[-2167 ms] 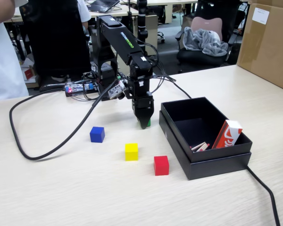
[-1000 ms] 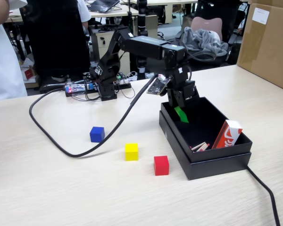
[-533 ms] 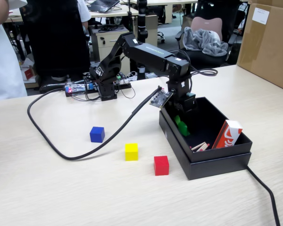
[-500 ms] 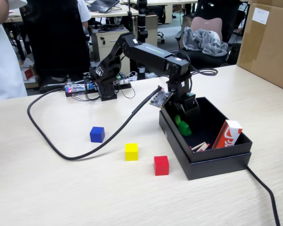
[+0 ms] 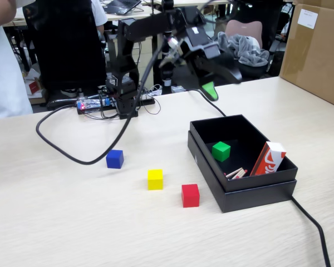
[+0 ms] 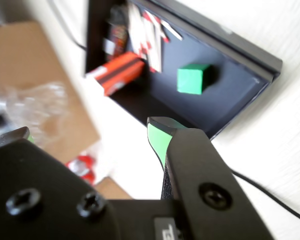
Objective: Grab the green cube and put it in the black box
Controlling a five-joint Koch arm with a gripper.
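Green cube point(image 5: 221, 151): inside the black box point(image 5: 250, 192), flat on its floor, free of the walls; wrist view agrees point(image 6: 193, 79).
Black box: on the desk point(image 5: 72, 222), right of centre in the fixed view; also holds a red-white carton point(image 5: 269, 158) leaning on the right wall and some small sticks point(image 5: 235, 173).
Gripper point(image 5: 221, 82): raised above and behind the box, empty, touching nothing; in the wrist view its jaws stand wide apart point(image 6: 87, 134).
Other cubes: blue cube point(image 5: 115, 158), yellow cube point(image 5: 155, 179), red cube point(image 5: 190, 195) on the desk left of the box, well apart from it.
Progress: judged done, cube is in the box and released.
Left: nothing but moving the arm away, as far as I can judge.
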